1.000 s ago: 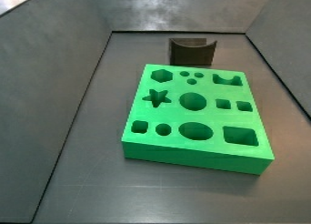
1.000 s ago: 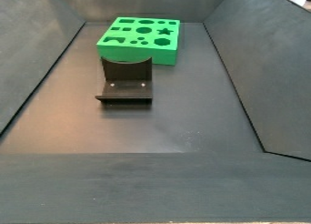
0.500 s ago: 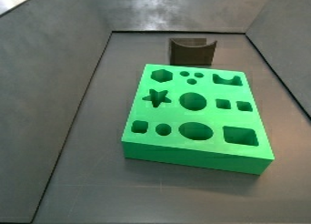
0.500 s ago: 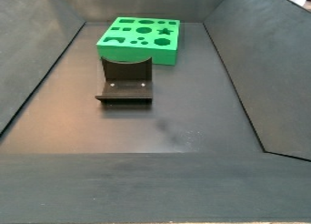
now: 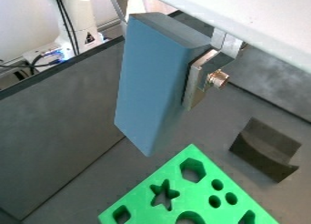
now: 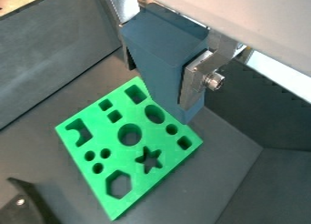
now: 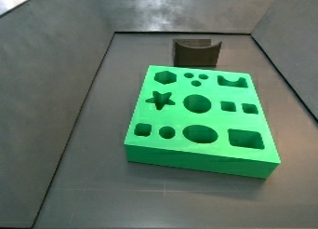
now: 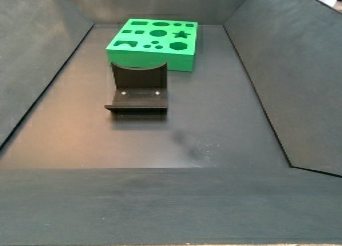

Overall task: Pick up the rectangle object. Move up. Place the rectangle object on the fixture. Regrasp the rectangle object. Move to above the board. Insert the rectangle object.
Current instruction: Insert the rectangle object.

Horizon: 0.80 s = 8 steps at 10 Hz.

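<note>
My gripper is shut on the rectangle object, a grey-blue block held upright between the silver fingers; both wrist views show it, and in the wrist view with the board beneath the block hangs high above it. The green board with its cut-outs lies far below; it also shows in both side views. The dark fixture stands behind the board, empty, also in a side view and a wrist view. The gripper and block are out of both side views.
Dark grey sloping walls enclose the floor. The board sits near one end, the fixture next to it.
</note>
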Motion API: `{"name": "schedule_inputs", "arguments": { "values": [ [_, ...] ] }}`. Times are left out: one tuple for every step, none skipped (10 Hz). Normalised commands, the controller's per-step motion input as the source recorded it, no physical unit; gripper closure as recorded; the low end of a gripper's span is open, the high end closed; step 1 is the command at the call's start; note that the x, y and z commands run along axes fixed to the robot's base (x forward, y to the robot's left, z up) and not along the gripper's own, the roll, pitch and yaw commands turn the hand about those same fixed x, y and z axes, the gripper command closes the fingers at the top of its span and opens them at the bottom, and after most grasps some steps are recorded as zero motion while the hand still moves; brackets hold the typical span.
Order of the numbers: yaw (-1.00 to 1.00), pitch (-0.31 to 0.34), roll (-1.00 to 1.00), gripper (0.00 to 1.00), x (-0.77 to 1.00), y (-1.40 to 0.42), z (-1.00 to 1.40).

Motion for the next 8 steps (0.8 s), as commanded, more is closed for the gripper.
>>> {"name": "schedule_inputs", "arguments": {
  "values": [
    [0.0, -0.007, 0.0, 1.0, 0.0, -0.01, 0.0],
    [0.0, -0.013, 0.01, 1.0, 0.07, -0.09, -0.21],
    [0.02, -0.014, 0.06, 1.0, 0.42, -0.13, -0.4],
    [0.06, -0.036, 0.15, 1.0, 0.46, -0.26, -0.52],
    [0.15, -0.027, 0.15, 1.0, 0.56, -0.31, -0.47],
    [0.2, -0.017, 0.2, 1.0, 0.65, -0.43, -0.52],
    [0.19, -0.019, 0.21, 1.0, 0.64, -0.47, -0.55],
    [0.15, -0.033, 0.2, 1.0, 0.68, -0.49, -0.51]
  ]
}}
